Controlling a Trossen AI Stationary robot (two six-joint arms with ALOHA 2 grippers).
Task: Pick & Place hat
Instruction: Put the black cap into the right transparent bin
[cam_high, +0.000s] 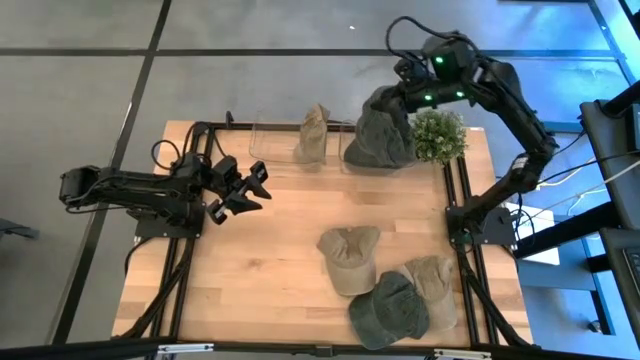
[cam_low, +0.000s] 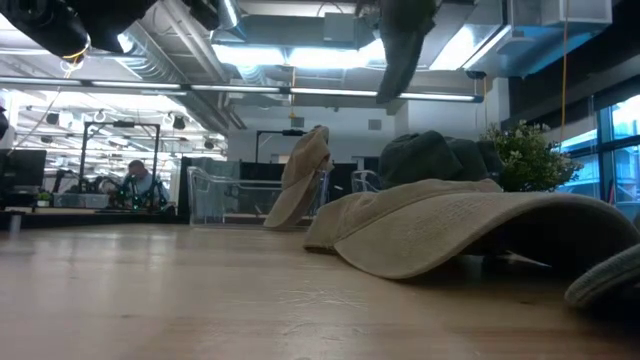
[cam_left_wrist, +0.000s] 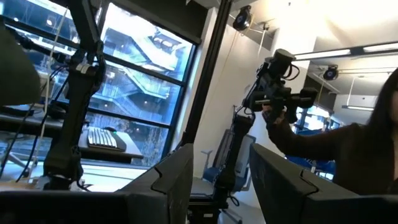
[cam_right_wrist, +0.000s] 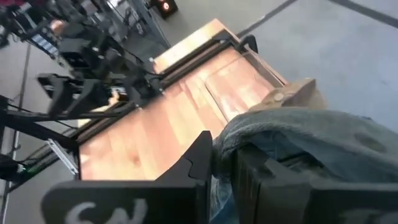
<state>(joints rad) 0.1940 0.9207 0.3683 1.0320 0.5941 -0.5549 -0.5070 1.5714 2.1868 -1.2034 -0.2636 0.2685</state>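
My right gripper (cam_high: 392, 100) is shut on a dark grey-green hat (cam_high: 380, 132) and holds it high over the clear bins (cam_high: 262, 140) at the table's far edge. In the low view this hat (cam_low: 403, 45) hangs from the top of the picture. A tan hat (cam_high: 312, 133) leans upright in a bin. Another dark hat (cam_low: 432, 155) shows low behind, near the plant. Three hats lie on the table at the near right: a tan one (cam_high: 350, 257), a dark one (cam_high: 388, 310) and another tan one (cam_high: 433, 285). My left gripper (cam_high: 240, 190) is open and empty at the left. My right gripper pinches a fold of the dark hat's cloth (cam_right_wrist: 231, 140) between its two fingers, coming from above. The fingers hide which part of the hat that is. The hat hangs below the fingers, lifted clear of the table and bins.
A small green plant (cam_high: 438, 135) stands at the far right corner beside the bins. Black frame rails (cam_high: 455, 200) run along both table sides. Bare wood lies in the table's middle (cam_high: 280, 250). A person (cam_low: 140, 185) shows in the room behind.
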